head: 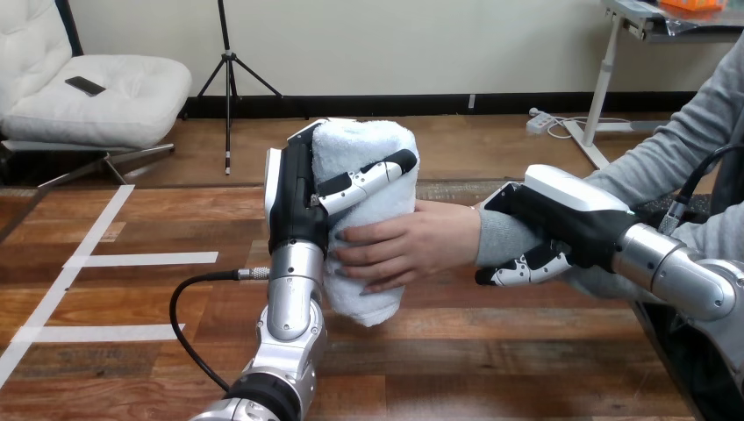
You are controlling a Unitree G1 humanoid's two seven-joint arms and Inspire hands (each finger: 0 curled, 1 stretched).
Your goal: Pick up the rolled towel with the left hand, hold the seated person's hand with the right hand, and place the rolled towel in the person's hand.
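— Crowding the white rolled towel [368,153] at the frame's centre: what is around it?
— The left hand [294,202] stands against its left side, with fingers [377,171] curled across the upper front, grasping it. The person's hand [404,246] comes in from the right and wraps the roll's lower half, hiding that part. Both hands are on the towel.
— And the right hand [570,219]?
— Right of centre, clasped round the person's wrist at the grey sleeve [504,237]: white shell on top, fingers curled underneath.
— Anything else nearby?
— A wooden table [491,351] lies below, with white tape strips [140,259] at the left, well apart from the towel.
— Which way does the towel run?
— Its long axis is nearly vertical. One rounded end is up at upper centre and the other points down toward the table. Whether that end touches the wood, I cannot tell.
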